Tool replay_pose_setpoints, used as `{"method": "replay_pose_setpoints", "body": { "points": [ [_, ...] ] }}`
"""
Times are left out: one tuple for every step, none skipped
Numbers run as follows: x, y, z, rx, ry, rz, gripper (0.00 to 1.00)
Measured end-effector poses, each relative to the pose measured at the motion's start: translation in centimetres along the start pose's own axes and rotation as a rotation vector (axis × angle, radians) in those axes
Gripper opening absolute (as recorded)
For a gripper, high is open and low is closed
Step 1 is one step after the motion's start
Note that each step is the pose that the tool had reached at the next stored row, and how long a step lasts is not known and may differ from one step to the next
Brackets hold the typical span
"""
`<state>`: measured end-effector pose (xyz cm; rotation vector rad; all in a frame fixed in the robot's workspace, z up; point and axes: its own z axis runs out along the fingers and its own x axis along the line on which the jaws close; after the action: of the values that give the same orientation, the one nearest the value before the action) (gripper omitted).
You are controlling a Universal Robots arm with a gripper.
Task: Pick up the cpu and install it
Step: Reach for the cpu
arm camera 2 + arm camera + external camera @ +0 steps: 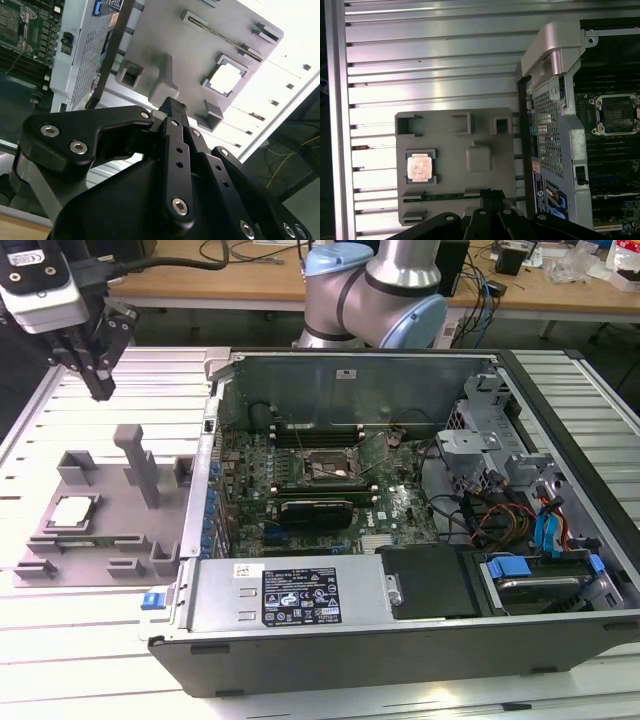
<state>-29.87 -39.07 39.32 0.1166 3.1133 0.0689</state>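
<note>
At the exterior view's upper left, the gripper hangs over the slatted table, jaws pressed together on nothing. The cpu lies in a square recess of the grey holder tray, beside the open computer case; its labels are unreadable. In the second wrist view, the gripper hides part of the tray. In the first wrist view, the cpu sits in its recess, apart from the gripper.

A ribbed silver tabletop gleams under bright light; behind it stands a long wooden desk strewn with loose cables
</note>
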Motion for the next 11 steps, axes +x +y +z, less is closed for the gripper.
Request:
{"method": "replay_pose_setpoints", "body": {
  "points": [
    [0.24,-0.01,0.0,0.0,-0.0001,0.0,0.11],
    [0.42,-0.02,0.0,0.0,-0.0002,0.0,0.11],
    [0.6,-0.03,-0.01,0.0,-0.0002,0.0,0.11],
    [0.81,-0.04,-0.01,0.0,-0.0002,0.0,0.11],
    [1.22,-0.05,-0.01,-0.0001,-0.0004,0.0,0.11],
    [1.53,-0.06,-0.02,-0.0001,-0.0004,0.0,0.11],
    [1.8,-0.07,-0.02,0.0,-0.0004,0.0,0.11],
    [1.96,-0.08,-0.02,-0.0001,-0.0005,0.0,0.11],
    [2.14,-0.08,-0.03,0.0,-0.0005,0.0,0.11],
    [2.5,-0.1,-0.04,0.0,-0.0005,0.0,0.11],
    [2.9,-0.11,-0.05,0.0001,-0.0005,0.0,0.11]
  ]
}}
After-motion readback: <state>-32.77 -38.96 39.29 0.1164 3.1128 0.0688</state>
